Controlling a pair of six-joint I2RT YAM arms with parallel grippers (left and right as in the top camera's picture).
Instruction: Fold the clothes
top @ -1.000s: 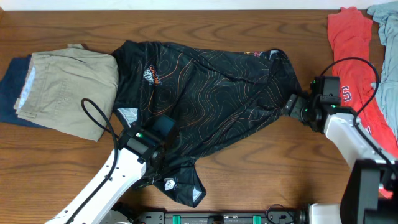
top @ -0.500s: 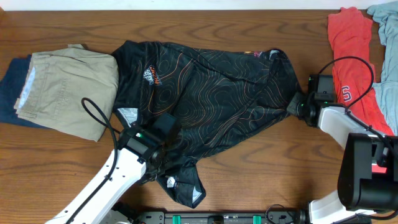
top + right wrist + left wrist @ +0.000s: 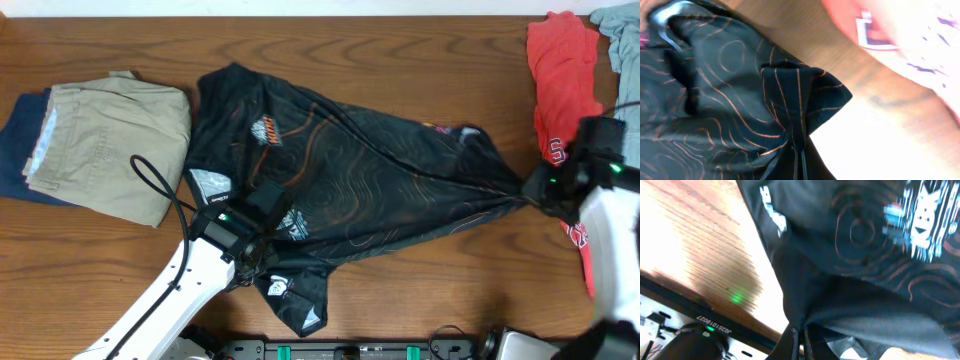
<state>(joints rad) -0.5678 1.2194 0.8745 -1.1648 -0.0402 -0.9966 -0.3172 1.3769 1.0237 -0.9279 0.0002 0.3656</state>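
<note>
The clothes in hand are a black jersey (image 3: 370, 170) with thin orange contour lines, stretched across the middle of the table from upper left to right. My left gripper (image 3: 272, 212) sits over its lower left part. In the left wrist view that gripper (image 3: 800, 341) is shut on a gathered fold of the black cloth (image 3: 855, 240). My right gripper (image 3: 535, 192) holds the jersey's right end, drawn out to a point. In the right wrist view it (image 3: 801, 162) is shut on a pleated bunch of the fabric (image 3: 730, 100).
Folded khaki trousers (image 3: 110, 145) lie on a dark blue garment (image 3: 15, 140) at the left. A red shirt (image 3: 560, 90) lies at the right edge, close to my right arm, with a grey-blue garment (image 3: 620, 30) in the far right corner. A black rail (image 3: 700, 322) runs along the table's front edge.
My right gripper shut on the jersey's right end and pulled it right and slightly toward the front. The jersey stretched out and shifted right. The left gripper stayed shut in place.
</note>
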